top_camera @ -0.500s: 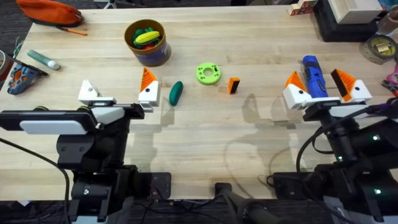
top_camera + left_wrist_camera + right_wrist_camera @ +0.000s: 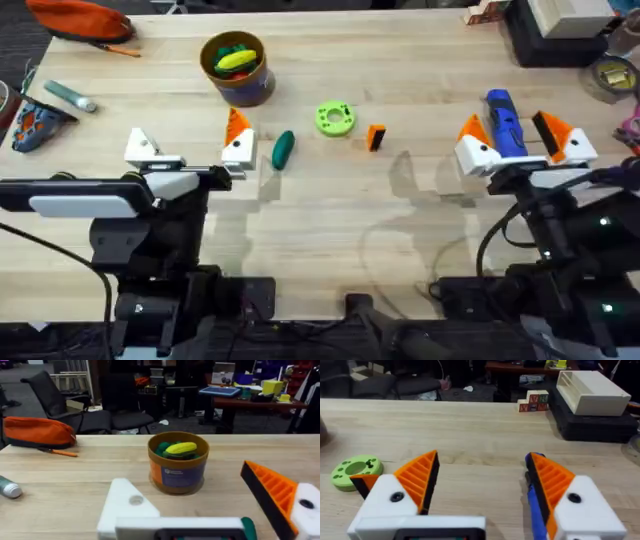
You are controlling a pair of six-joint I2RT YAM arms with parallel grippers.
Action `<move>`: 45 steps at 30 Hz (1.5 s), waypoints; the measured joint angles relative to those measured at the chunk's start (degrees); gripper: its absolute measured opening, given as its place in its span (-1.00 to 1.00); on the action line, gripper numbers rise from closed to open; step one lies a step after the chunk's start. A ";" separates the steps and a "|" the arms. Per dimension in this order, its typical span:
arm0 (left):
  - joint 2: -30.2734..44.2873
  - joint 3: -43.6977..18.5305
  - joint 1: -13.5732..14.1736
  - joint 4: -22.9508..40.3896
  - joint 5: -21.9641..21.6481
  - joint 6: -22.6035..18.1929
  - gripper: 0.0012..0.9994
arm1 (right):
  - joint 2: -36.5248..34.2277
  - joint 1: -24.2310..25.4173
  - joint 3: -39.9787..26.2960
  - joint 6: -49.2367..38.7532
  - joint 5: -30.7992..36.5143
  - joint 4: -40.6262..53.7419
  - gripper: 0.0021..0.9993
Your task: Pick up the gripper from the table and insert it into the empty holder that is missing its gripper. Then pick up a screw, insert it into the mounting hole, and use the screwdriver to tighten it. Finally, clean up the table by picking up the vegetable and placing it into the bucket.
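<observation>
Overhead view: the step in hand is judged to be the first one, fetching the small orange piece (image 2: pixel 376 137), which lies loose on the desk (image 2: pixel 330 230) just at 3 o'clock of the green ring (image 2: pixel 335 118). The left tool (image 2: pixel 190 152) rests at the lower left with its white mounts spread and nothing between them; the holder (image 2: pixel 141 148) on its 9 o'clock side is bare, while the opposite mount carries an orange pad. The right tool (image 2: pixel 524 140) sits at the lower right, likewise spread, with the screwdriver (image 2: pixel 505 123) lying between its mounts; whether they press on it, I cannot tell. To do the pick well, the arm should come down over the small piece and pinch its long sides squarely, clear of the ring. The vegetable (image 2: pixel 283 148) lies just at 3 o'clock of the left tool, and the bucket (image 2: pixel 238 70), already holding toy pieces, stands at 11 o'clock of the ring.

Left wrist view: the bare holder (image 2: pixel 125 507) faces the bucket (image 2: pixel 178 462) beyond it, an orange pad opposite.

Right wrist view: both orange pads stand apart, with the screwdriver (image 2: pixel 536 505) against one and the green ring (image 2: pixel 356 471) farther off.

Against the earlier frame, nothing on the desk has moved, and both arms keep their resting poses.
</observation>
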State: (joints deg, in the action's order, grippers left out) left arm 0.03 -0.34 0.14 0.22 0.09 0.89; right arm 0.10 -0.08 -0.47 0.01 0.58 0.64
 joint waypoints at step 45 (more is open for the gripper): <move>72.67 -70.01 0.00 60.40 6.76 0.21 0.97 | -71.49 0.00 -70.73 -1.33 -0.24 63.87 0.99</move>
State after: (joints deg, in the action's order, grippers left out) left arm 72.71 -70.35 0.14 60.62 6.85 1.10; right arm -71.40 -0.08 -71.20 -1.32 0.34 64.51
